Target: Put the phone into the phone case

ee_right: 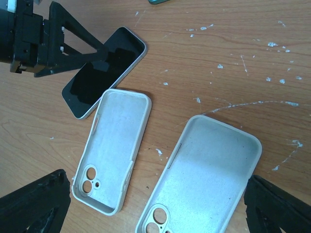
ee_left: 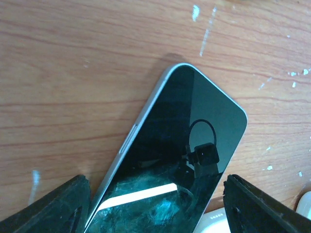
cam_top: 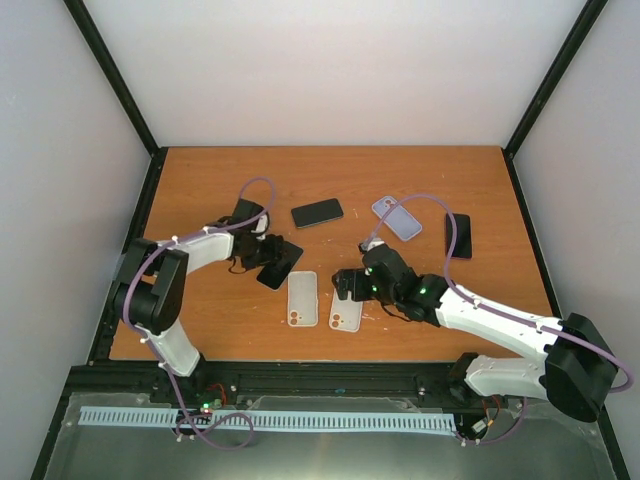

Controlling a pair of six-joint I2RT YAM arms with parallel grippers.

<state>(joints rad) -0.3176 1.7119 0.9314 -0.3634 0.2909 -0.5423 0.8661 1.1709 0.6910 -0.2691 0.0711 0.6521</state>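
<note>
A black phone [cam_top: 280,268] lies screen up on the wooden table, its lower end next to a white phone case [cam_top: 302,298]. My left gripper [cam_top: 270,254] is open, low over the phone, with a finger on each side of it. In the left wrist view the phone [ee_left: 180,145] fills the gap between the fingers [ee_left: 53,206], and a case corner [ee_left: 216,222] shows below. My right gripper [cam_top: 349,287] is open and empty over a second white case [cam_top: 346,312]. The right wrist view shows both cases [ee_right: 116,145] [ee_right: 204,179] hollow side up, and the phone [ee_right: 104,70].
Another black phone [cam_top: 317,212] lies behind the left gripper. A pale blue case [cam_top: 397,217] and a third black phone [cam_top: 458,235] lie at the back right. The table's black frame edge [cam_top: 300,372] runs along the near side.
</note>
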